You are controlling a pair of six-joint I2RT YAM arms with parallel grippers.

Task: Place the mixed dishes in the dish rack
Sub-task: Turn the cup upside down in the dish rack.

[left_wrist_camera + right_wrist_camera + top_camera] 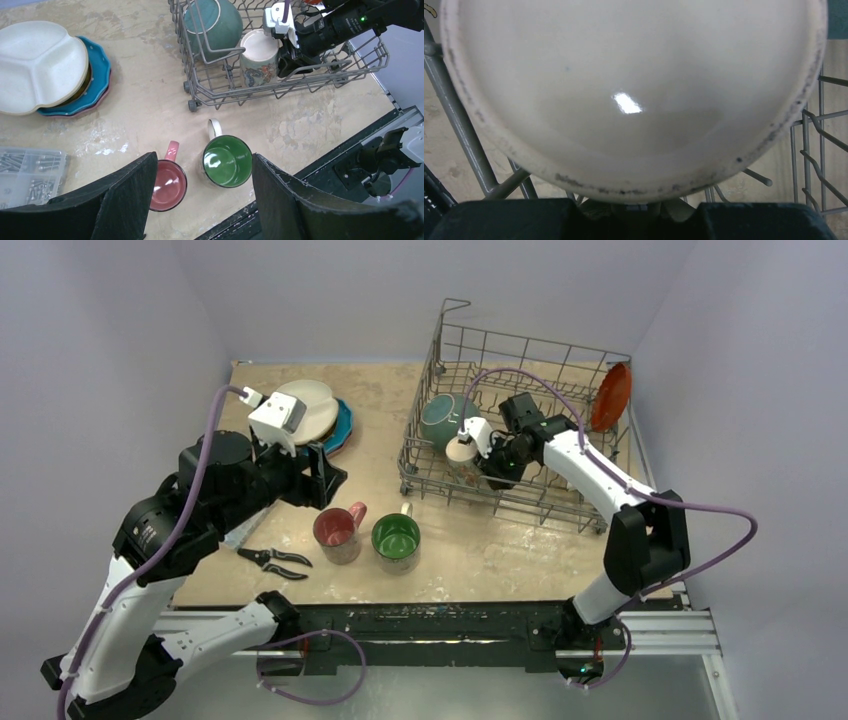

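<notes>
Right gripper point(478, 452) clamped on the cream mug point(461, 451) inside the dish rack point(530, 353)

From the top cam, the mug sits in the rack's near left corner, just beside the teal bowl point(442, 420), with an orange plate point(611, 397) propped up at the far right end. The left gripper point(325, 480) hangs wide open over the table point(380, 420), holding nothing. The red mug point(336, 531) and green mug point(396, 539) stand side by side just past it, pliers point(275, 560) lie nearby, and a white divided plate point(312, 408) tops a stack further back. The left wrist cam looks down between its spread fingers point(125, 200) at both mugs, with a clear compartment box point(30, 172) off at the edge. On the right wrist cam the mug's glossy underside fills nearly everything, with rack wires either side.
</notes>
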